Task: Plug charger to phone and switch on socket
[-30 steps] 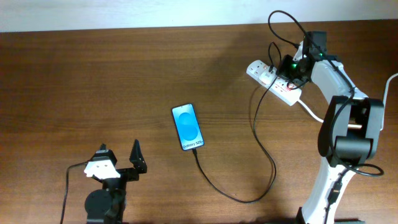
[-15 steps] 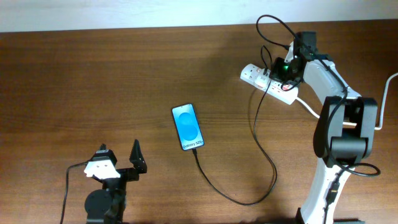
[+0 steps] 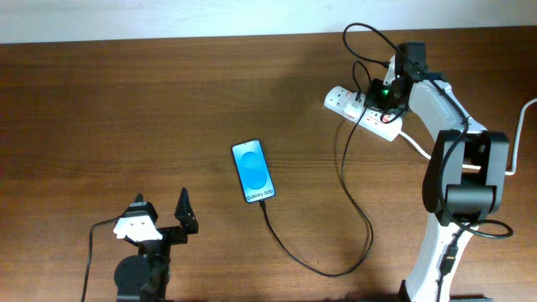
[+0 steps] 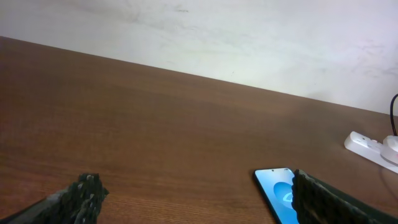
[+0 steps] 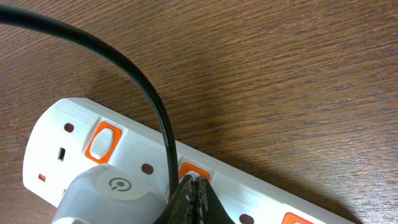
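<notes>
Brown wooden tabletop (image 3: 126, 101): my right gripper (image 5: 194, 186) is working at the socket (image 5: 68, 127), jaws pinched together.

My closed tips are sitting at an orange switch (image 5: 189, 169), while the charger (image 5: 146, 93), a black cable, is arcing down just left of them beside a pale grey plug (image 5: 109, 193) seated in the strip. A second orange switch (image 5: 102, 140) is lying further left. My left gripper (image 4: 196, 193) is hovering over bare wood, jaws spread wide and gripping nothing; the phone (image 4: 278, 190) is glowing blue ahead of them, near their right finger.
</notes>
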Motion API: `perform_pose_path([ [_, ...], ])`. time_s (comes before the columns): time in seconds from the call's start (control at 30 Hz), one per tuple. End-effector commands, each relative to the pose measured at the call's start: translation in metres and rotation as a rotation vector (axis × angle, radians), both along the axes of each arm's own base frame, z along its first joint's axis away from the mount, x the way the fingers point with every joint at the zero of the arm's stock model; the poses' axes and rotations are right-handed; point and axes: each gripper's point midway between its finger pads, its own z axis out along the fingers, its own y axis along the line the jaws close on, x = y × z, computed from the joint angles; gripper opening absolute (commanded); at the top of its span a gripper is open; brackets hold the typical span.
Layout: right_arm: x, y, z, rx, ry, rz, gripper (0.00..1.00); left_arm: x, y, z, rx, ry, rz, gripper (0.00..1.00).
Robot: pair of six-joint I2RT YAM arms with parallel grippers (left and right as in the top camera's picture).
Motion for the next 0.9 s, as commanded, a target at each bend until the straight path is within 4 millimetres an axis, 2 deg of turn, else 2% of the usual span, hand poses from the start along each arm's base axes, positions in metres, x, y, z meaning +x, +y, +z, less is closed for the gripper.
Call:
perform_pose_path([
  [0.0, -0.007, 0.008, -0.011, -0.013, 0.039, 0.029, 0.04, 0.0, 0.002, -0.002, -0.006, 0.0, 0.007, 0.99],
  [0.13, 0.001, 0.015, -0.002, 0.025, 0.01, 0.046, 0.04, 0.0, 0.002, -0.002, -0.006, 0.0, 0.007, 0.99],
  [0.47, -0.005, 0.019, -0.003, 0.045, 0.032, 0.057, 0.04, 0.0, 0.002, -0.002, -0.006, 0.0, 0.007, 0.99],
  [0.77, -0.007, 0.02, -0.009, -0.048, 0.045, 0.069, 0.04, 0.0, 0.002, -0.002, -0.006, 0.0, 0.007, 0.99],
  [0.87, -0.003, 0.017, -0.003, -0.055, 0.031, 0.06, 0.04, 0.0, 0.002, -0.002, -0.006, 0.0, 0.007, 0.99],
])
